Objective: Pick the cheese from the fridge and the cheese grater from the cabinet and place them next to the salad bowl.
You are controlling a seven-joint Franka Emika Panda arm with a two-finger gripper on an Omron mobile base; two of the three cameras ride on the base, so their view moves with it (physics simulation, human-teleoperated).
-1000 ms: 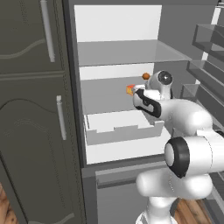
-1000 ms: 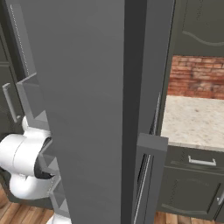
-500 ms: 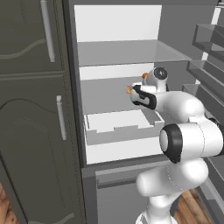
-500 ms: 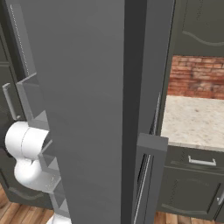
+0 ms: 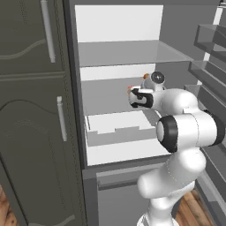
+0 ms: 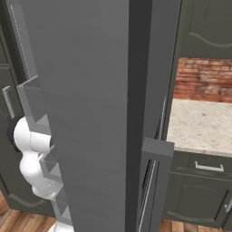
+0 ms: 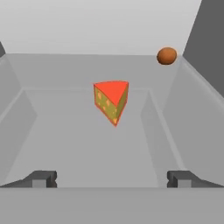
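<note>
- Fridge: standing open in the left base view, showing a white interior with glass shelves and a pale drawer below them; its dark grey door is swinging out and blocking much of the right base view.
- Arm: reaching from the lower right of the left base view into the fridge at middle-shelf height.
- Gripper: pointing into the shelf space with its jaws standing wide apart, released and grasping nothing; the two dark fingertips are showing at either side of the bottom of the hand view.
- Cheese: a small orange-yellow wedge with a red face, sitting on the fridge shelf ahead of the gripper, centred between the fingertip lines and apart from both; a sliver of it is peeking past the hand in the left base view.
- Brown ball: a small round item sitting at the far right of the same shelf, well apart from the cheese.
- Tall dark cabinet doors: standing left of the fridge, carrying silver bar handles and wavy relief.
- Desk: a pale speckled top lying right of the fridge door, under a red brick wall.
</note>
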